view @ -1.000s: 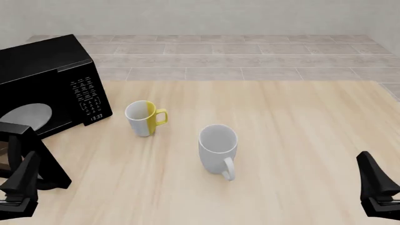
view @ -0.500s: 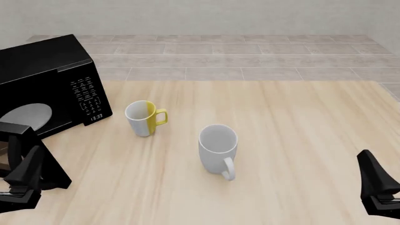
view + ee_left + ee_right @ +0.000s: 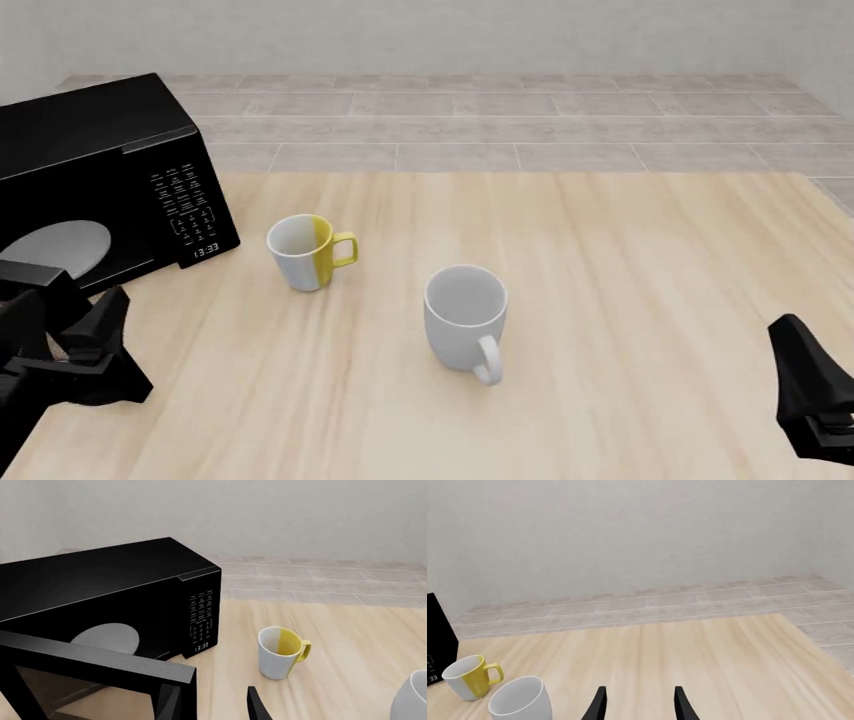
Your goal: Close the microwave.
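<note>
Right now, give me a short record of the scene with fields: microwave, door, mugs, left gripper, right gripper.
microwave: black microwave at the table's far left, keypad and clock display facing the mugs
door: door swung open, round turntable visible inside
mugs: yellow-and-white mug nearest the microwave; white mug closer to the arms, handle toward the camera
left gripper: left gripper open, holding nothing, beside the open door's free edge
right gripper: right gripper open, empty, at the near right, away from both mugs

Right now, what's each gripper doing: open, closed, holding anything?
Left gripper: open, holding nothing, beside the microwave door's edge.
Right gripper: open, holding nothing, above the table.
</note>
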{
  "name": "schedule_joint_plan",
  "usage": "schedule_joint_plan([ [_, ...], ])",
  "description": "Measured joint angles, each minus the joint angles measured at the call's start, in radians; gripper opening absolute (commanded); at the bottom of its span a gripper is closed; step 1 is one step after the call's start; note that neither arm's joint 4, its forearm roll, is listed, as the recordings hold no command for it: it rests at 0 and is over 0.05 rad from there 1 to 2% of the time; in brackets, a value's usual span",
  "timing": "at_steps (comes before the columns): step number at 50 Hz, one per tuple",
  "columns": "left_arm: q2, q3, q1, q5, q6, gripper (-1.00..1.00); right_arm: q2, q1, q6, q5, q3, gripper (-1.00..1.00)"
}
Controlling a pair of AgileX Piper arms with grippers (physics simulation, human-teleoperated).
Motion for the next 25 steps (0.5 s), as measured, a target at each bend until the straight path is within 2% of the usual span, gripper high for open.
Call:
schedule_joint_plan([
  [16, 0.261, -0.027, 0.020, -0.233, -0.053, 1.00, -0.002, 0.010, 0.018, 0.020, -0.042, 1.00],
  [25, 0.335, -0.052, 0.025, -0.276, -0.081, 1.00, -0.003, 0.015, 0.023, 0.027, -0.063, 1.00],
])
